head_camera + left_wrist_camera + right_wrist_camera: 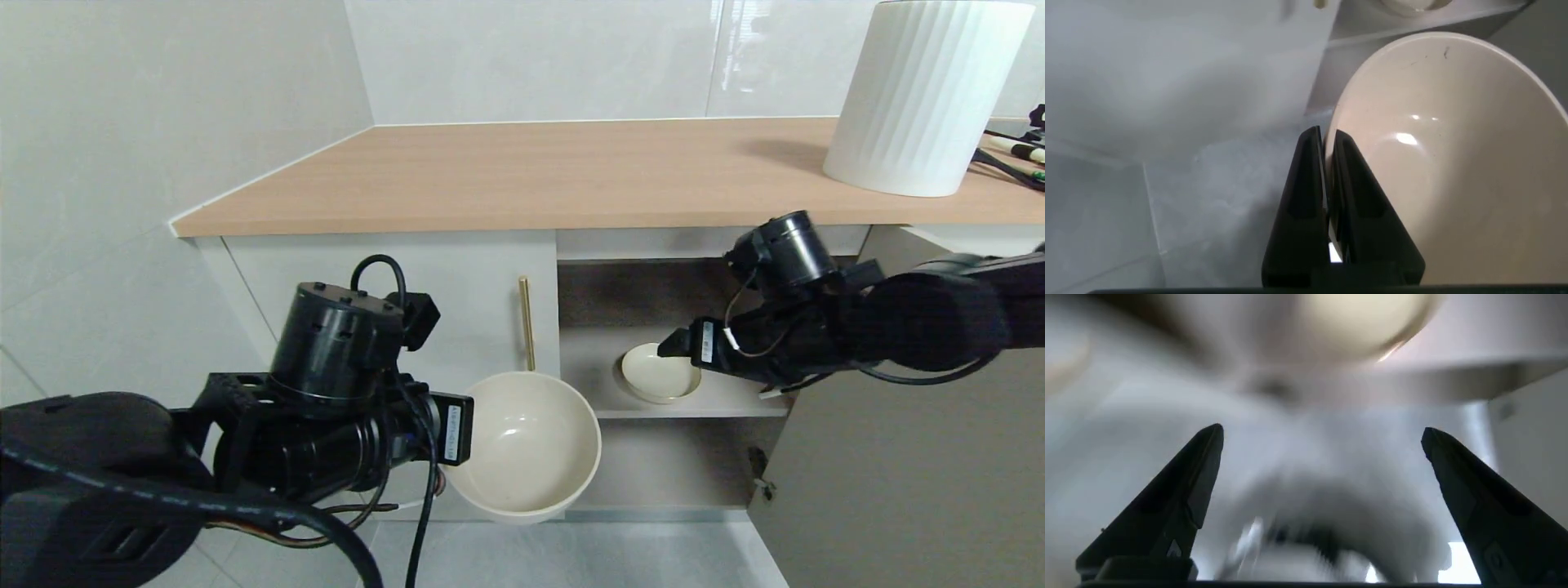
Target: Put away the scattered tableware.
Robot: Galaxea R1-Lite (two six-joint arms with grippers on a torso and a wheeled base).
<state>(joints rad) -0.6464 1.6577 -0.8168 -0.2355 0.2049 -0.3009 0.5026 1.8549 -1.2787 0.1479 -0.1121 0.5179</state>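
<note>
Pale wall tiles back a wooden tabletop [522, 175], and below it a cabinet [392, 278] stands with its right door [898, 474] swung open, baring a shelf [588, 363].

The left gripper [454, 431] hangs low in front of the cabinet's closed half, just below the brass handle [526, 322]. Its jaws are pinched narrow on the near rim of the bowl [522, 445] — one finger inside the wall, one outside. The bowl is carried mouth up, clear of the floor.

From the bowl, the shelf lies up, to the robot's right and farther in. That offset is what the coming move seems to turn on. The bowl is round, so no long axis matters, only its width against the opening.

A dish [660, 373] already sits on the shelf, leaving a bare strip to its left that looks narrower than the bowl. The right gripper [679, 343] is in front of the opening, outside the cabinet, jaws spread wide and holding nothing. It does not touch the dish.

The left arm has the bowl, but the right arm is nearer the shelf and is in front of the gap — probably it will take the bowl over before the bowl goes in.
</note>
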